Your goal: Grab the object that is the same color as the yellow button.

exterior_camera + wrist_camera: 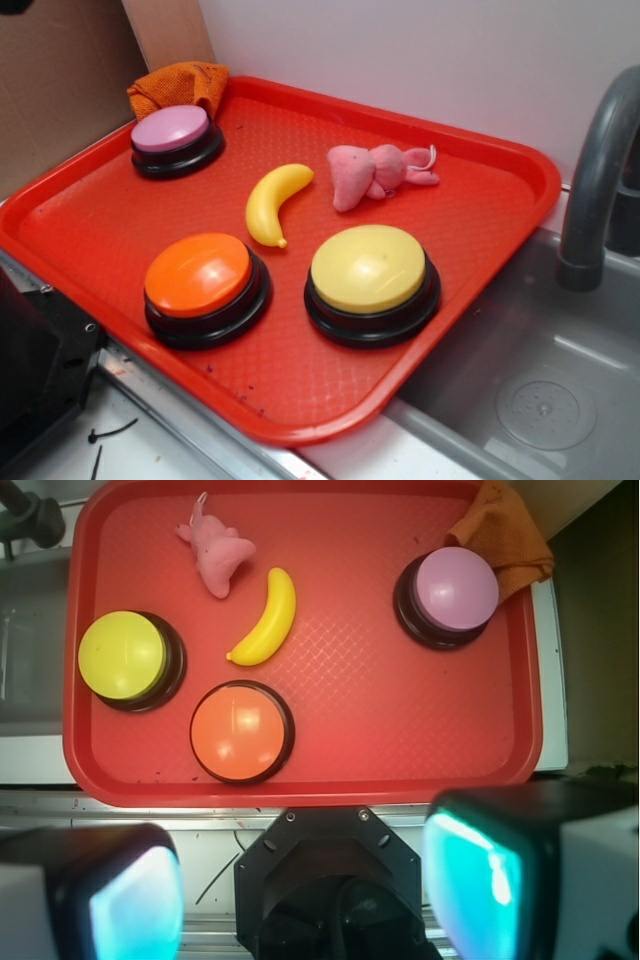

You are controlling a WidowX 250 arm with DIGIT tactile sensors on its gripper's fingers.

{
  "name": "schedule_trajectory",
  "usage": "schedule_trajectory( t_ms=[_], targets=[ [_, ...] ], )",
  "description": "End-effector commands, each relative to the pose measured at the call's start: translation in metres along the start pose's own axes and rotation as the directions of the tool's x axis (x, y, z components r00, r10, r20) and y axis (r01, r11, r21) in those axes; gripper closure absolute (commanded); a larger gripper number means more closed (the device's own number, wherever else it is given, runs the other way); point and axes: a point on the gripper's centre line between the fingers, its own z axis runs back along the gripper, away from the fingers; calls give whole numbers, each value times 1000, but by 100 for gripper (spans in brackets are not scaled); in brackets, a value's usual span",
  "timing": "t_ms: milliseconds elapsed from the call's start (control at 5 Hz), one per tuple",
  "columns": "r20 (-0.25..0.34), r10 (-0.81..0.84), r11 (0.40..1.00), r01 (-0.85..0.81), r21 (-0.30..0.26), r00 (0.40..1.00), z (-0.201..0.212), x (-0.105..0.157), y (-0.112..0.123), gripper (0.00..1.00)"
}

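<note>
Matching: banana [265, 620] shares the yellow button's [122, 655] colour
Handling: probably light, stiff, slippery
Hold: mid-curve, at button's 2 o'clock
Gripper [300, 890]: jaws spread, empty

I am working at a toy kitchen set up as a robot test station. A grey faucet [600, 170] rises at the right over a grey sink basin [540, 400]. Beside it, a red cafeteria tray [470, 240] rests on the worktop, with plain cardboard [60, 90] behind at far left.
</note>
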Motion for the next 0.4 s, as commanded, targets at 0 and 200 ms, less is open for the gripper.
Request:
schedule_trajectory(
  t_ms=[0, 200],
  targets=[
    [0, 0, 1000, 0, 0, 1000, 0, 0, 0, 0],
    [44, 53, 999, -53, 11, 998, -18, 10, 0, 0]
  ],
)
